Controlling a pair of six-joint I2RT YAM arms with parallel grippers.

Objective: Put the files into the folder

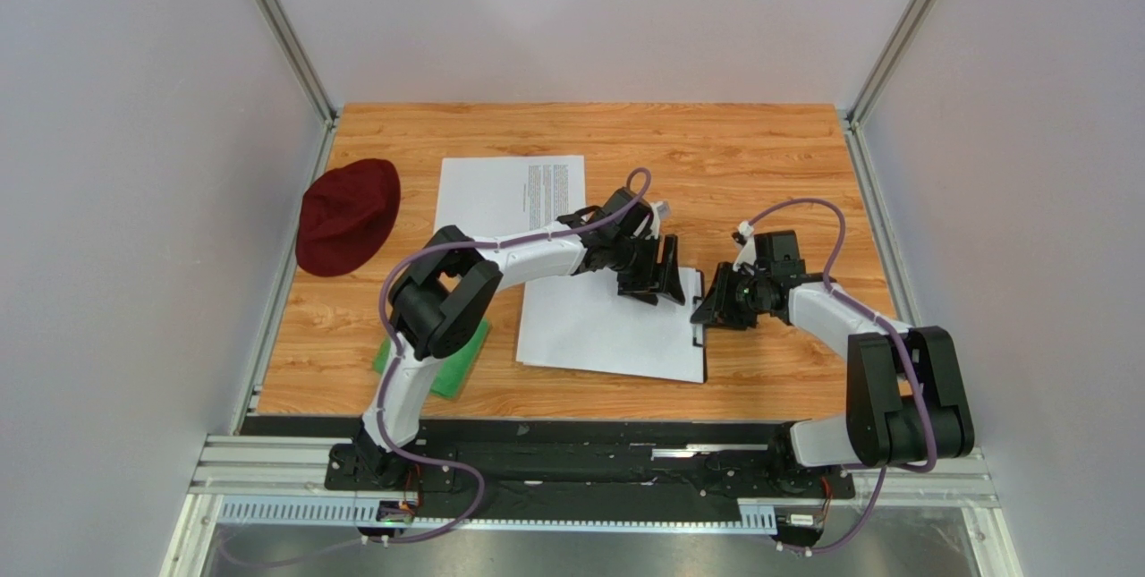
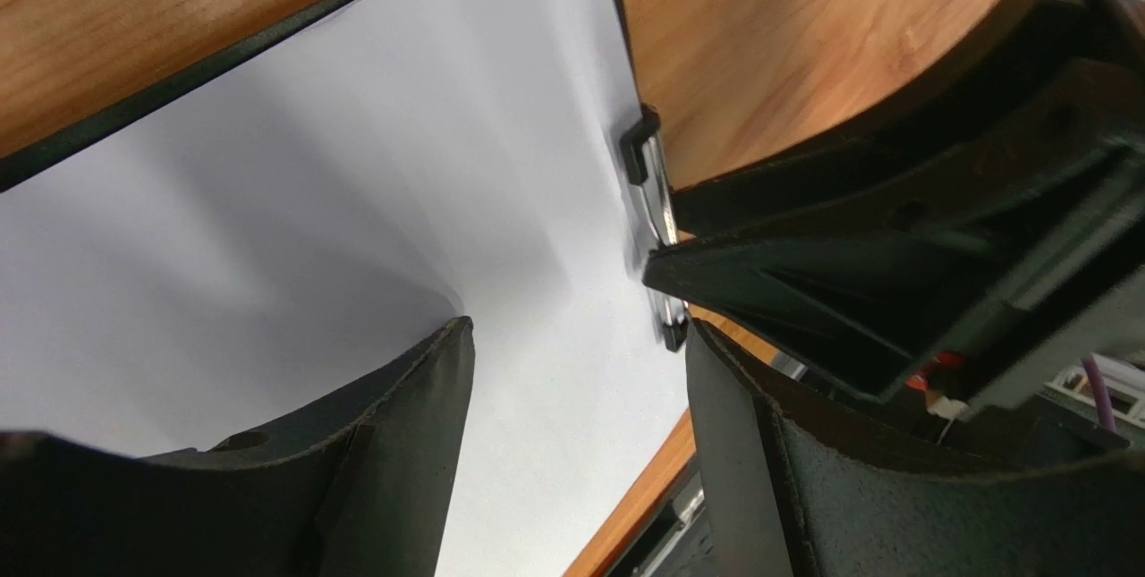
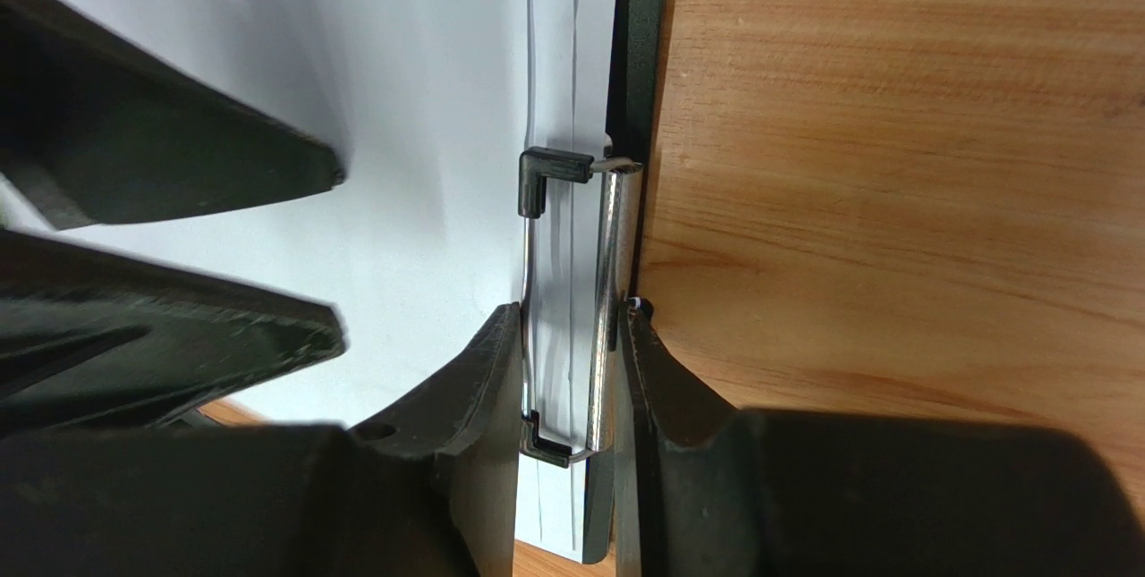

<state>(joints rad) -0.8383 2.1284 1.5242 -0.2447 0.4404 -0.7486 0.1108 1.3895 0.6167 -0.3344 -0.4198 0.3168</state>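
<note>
The right gripper (image 3: 571,342), jaws nearly closed, pinches the metal clip (image 3: 608,269) at the folder (image 3: 643,54) edge. The left gripper (image 2: 578,336), jaws part open and empty, hovers over the files (image 1: 591,329) mid-table. Both arms reach inward.

From above, the folder (image 1: 703,342) shows only a thin black edge; the rest is hidden under the white sheets (image 1: 605,329). The left gripper (image 1: 652,295) covers their far edge, and the left arm (image 1: 524,255) covers part of the green cloth (image 1: 457,369). The printed text (image 1: 548,195) on the far sheet (image 1: 491,195) is too small to read. In the right wrist view the lower end of the metal clip (image 3: 612,242) shows between the right gripper's jaws, and the fingers (image 3: 148,168) of the left gripper are blurred and cut off by the left border.
</note>
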